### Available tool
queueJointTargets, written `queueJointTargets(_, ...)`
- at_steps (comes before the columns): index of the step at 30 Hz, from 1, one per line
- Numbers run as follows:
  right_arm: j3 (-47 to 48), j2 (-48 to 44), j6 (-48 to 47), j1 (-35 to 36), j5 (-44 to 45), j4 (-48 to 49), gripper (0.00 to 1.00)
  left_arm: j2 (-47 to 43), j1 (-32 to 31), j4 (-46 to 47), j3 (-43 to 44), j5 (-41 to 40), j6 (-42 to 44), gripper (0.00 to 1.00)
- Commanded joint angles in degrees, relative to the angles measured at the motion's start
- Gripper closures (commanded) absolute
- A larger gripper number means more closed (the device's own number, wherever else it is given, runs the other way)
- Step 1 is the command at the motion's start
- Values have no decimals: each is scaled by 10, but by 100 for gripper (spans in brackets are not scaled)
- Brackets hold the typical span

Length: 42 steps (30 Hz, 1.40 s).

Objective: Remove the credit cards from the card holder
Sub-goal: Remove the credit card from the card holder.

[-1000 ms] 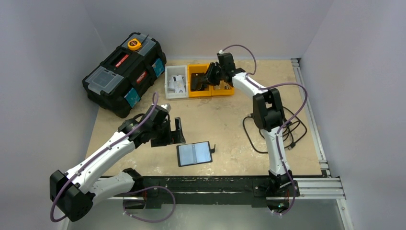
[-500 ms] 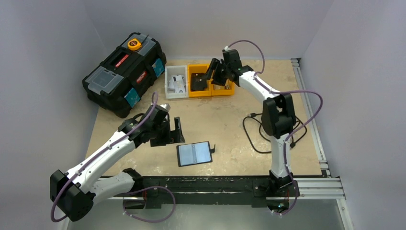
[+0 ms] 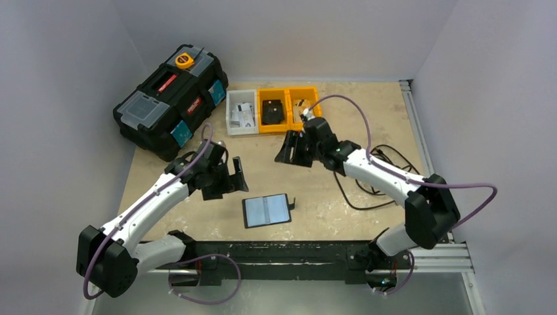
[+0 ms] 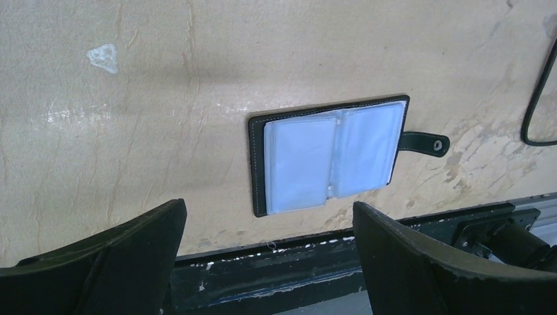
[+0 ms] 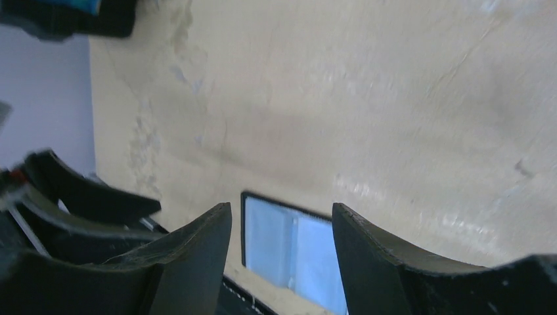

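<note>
Open flat near the front edge of the table (image 3: 276, 177), the wallet (image 3: 267, 210) holds thin, light, slick-looking plastic sleeves, best pinched by an edge, I reckon, while the left gripper (image 3: 228, 182) and right gripper (image 3: 293, 156) hang spread and empty.

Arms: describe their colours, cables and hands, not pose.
The left arm and right arm share white links, black joints and black bases. A purple cable loops along each. The left hand and right hand are black, with two broad curved fingers.

The small black leather-like bifold card holder (image 4: 257, 167) lies open flat by the table's (image 4: 131, 98) near edge, with pale bluish plastic sleeves inside both halves.
</note>
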Motion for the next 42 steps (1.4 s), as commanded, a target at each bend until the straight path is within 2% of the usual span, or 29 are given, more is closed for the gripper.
queueJointTargets(1,-61,-42,41,65,44,36,43,8,15,22,-8,22,3,2)
queueJointTargets(9,-97,-6,89,184,92,65,47,13,27,25,-22,30,-6,2)
queueJointTargets(17,-67,60,91,243,122,59,50,9,29,18,-29,25,-8,2)
queueJointTargets(27,-19,125,81,279,157,34,51,5,30,16,-34,25,-11,2)
queueJointTargets(42,4,184,76,284,167,-15,52,5,30,23,-40,35,-12,2)
